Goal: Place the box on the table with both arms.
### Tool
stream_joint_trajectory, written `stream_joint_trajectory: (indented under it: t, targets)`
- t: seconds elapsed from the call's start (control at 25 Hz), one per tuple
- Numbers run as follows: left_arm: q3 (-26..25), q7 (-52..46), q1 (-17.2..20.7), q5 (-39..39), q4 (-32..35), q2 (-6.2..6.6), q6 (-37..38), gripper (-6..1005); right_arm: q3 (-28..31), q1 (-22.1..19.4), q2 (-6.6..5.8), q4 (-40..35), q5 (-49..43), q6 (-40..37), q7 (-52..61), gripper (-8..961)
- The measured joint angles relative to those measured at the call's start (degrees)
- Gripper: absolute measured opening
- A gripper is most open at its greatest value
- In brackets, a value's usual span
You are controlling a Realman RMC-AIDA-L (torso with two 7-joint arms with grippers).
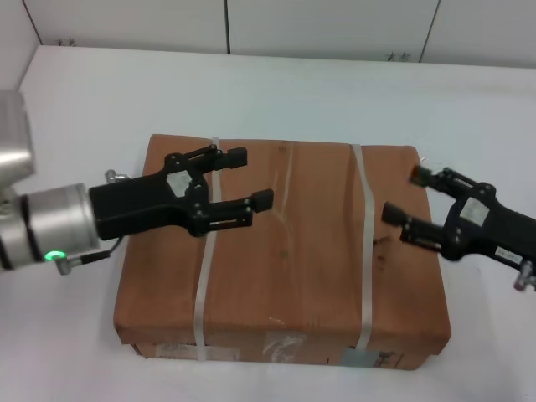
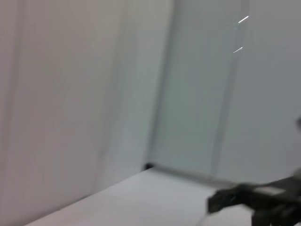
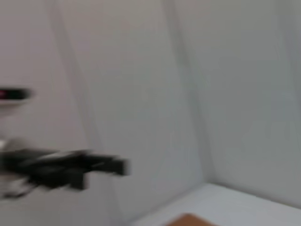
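Box [image 1: 285,251] already sits flat on the table [image 1: 251,92], so we reckon we're at the let-go stage. Our left hand [image 1: 249,177] hangs spread and empty over its left strap, and our right hand [image 1: 404,199] hangs released over its right edge. Next, both should probably lift clear. Front labels are unreadable.

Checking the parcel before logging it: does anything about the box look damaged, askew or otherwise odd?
Nothing serious. The box lies flat on the table, both white straps in place. Small dark scuffs mark the paper near the right strap. The left gripper and right gripper hover above it, jaws open, holding nothing.
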Motion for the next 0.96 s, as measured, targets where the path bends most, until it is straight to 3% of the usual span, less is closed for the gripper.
stream_joint_trajectory:
  t: [0.12, 0.24, 0.64, 0.96]
  targets:
    - [0.3, -1.8, -0.3, 0.2, -0.2, 1.96, 6.6, 830, -5.3, 0.3, -0.03, -4.3, -0.5, -7.0, 2.5, 844]
    - [0.5, -1.8, -0.4, 0.3, -0.3, 2.76, 9.7, 830, -6.5, 0.4, 0.02, -5.4, -0.2, -8.8, 2.4, 844]
    - [0.6, -1.2, -1.9, 3.5, 0.2, 1.27, 10.3, 830, -6.1, 0.7, 0.49, -4.8, 0.3, -9.4, 0.5, 844]
    - [0.1, -0.9, -1.5, 3.2, 0.2, 0.92, 10.0, 830, -6.4, 0.9, 0.51, -4.2, 1.7, -9.5, 0.5, 844]
